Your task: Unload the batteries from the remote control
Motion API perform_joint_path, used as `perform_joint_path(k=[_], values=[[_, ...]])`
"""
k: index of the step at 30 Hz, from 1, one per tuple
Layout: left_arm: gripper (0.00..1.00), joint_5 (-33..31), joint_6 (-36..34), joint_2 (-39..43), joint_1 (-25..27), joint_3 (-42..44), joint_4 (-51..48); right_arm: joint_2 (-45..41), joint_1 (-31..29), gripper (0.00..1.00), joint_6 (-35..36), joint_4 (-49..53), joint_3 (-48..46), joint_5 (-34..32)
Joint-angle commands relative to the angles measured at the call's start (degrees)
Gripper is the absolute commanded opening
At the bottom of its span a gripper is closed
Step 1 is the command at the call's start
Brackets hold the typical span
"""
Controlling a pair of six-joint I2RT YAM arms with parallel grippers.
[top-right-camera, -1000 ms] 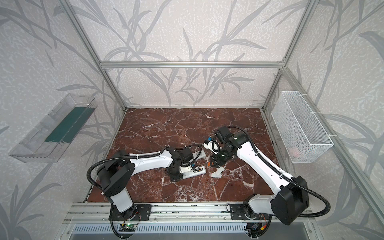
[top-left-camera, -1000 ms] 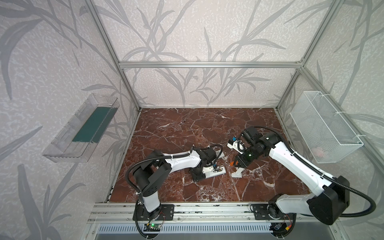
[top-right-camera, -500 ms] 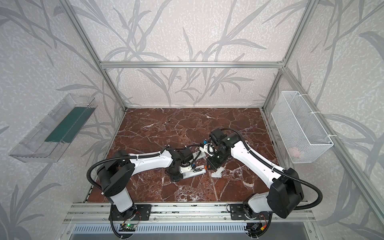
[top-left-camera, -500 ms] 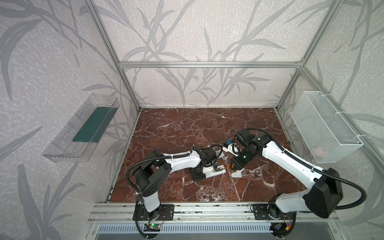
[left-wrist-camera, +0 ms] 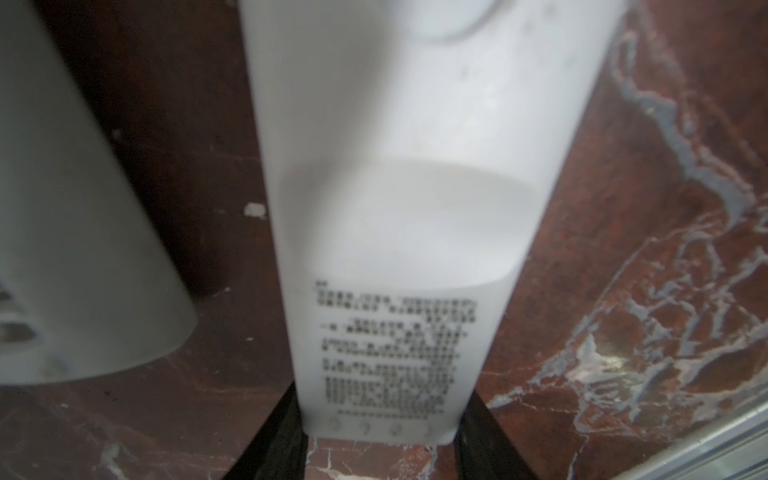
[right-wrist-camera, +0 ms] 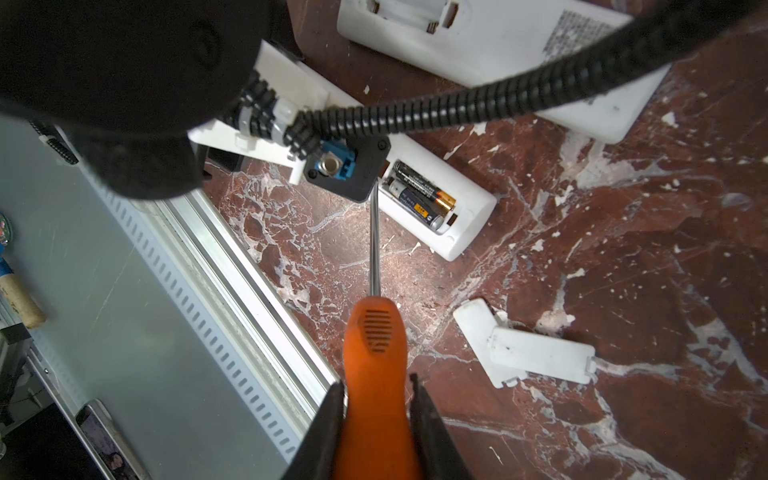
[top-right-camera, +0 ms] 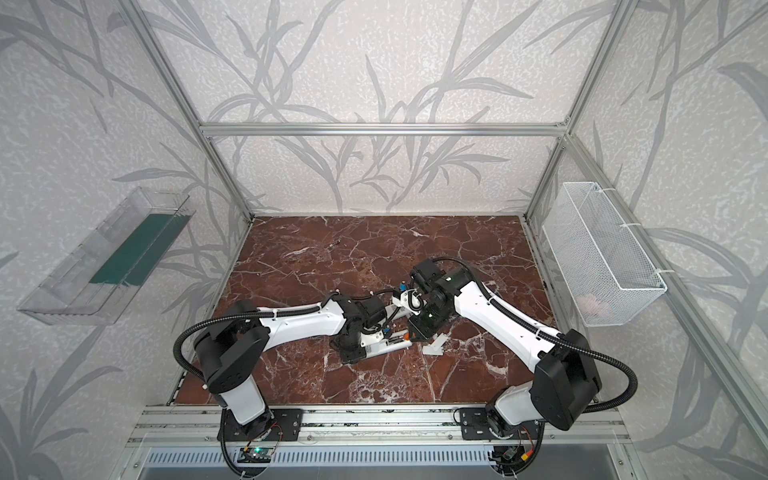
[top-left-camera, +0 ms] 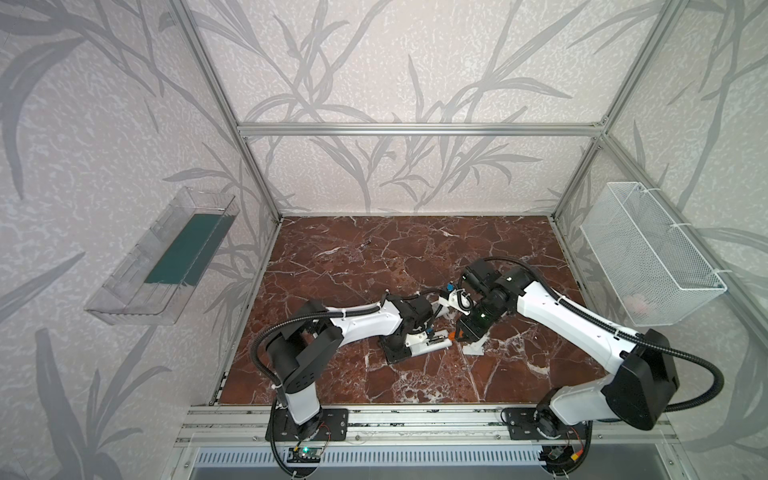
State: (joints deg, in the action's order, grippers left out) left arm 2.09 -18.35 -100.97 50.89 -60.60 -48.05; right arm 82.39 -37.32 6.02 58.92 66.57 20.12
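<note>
My left gripper [left-wrist-camera: 380,432] is shut on one end of a white remote control [left-wrist-camera: 399,232], holding it flat on the marble floor [top-left-camera: 415,257]. In the right wrist view the remote control [right-wrist-camera: 461,232] has its bay open, with two dark batteries [right-wrist-camera: 419,195] side by side inside. My right gripper [right-wrist-camera: 376,386] is shut on an orange-handled screwdriver [right-wrist-camera: 374,340]. The steel shaft [right-wrist-camera: 375,249] runs to the bay's edge, and its tip is hidden behind the left wrist's black plate. In both top views the two grippers [top-left-camera: 461,334] meet near the floor's middle.
Two white covers [right-wrist-camera: 540,357] lie on the floor beside the right gripper. A second, larger white remote [right-wrist-camera: 498,45] with an empty bay lies just behind. A small dark slim thing [top-left-camera: 365,244] lies far back. A wire basket [top-left-camera: 648,257] hangs on the right wall, a clear tray [top-left-camera: 166,257] on the left.
My right arm has swung left with the screwdriver, bringing it up to the remote held by the left gripper. The left arm has stayed put.
</note>
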Motion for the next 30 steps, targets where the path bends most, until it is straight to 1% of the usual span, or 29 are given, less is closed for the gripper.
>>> perform_joint_path(k=[1, 3, 8, 13, 19, 30], values=[[0.34, -0.2, 0.2, 0.1, -0.2, -0.4, -1.1, 1.0, -0.3, 0.0, 0.6, 5.2, 0.2, -7.0], [0.31, -0.2, 0.2, 0.0, -0.2, -0.5, -1.2, 0.9, -0.3, 0.0, 0.8, 5.6, 0.2, -7.8], [0.28, -0.3, 0.0, -0.3, -0.2, -0.7, -1.4, 1.1, -0.3, 0.0, 1.1, 5.4, 0.2, -7.9], [0.27, -0.7, 0.1, -0.6, -0.2, -0.7, -1.5, 1.8, -0.3, 0.0, 1.5, 6.0, 0.8, -7.5], [0.26, -0.7, 0.0, -1.0, -0.3, -0.8, -1.7, 0.4, -0.1, 0.0, 1.9, 8.0, 0.9, -9.3], [0.25, -1.2, 0.0, -1.1, -0.3, -0.9, -1.9, 0.0, 0.7, 0.0, 2.5, 9.1, 1.5, -9.6]])
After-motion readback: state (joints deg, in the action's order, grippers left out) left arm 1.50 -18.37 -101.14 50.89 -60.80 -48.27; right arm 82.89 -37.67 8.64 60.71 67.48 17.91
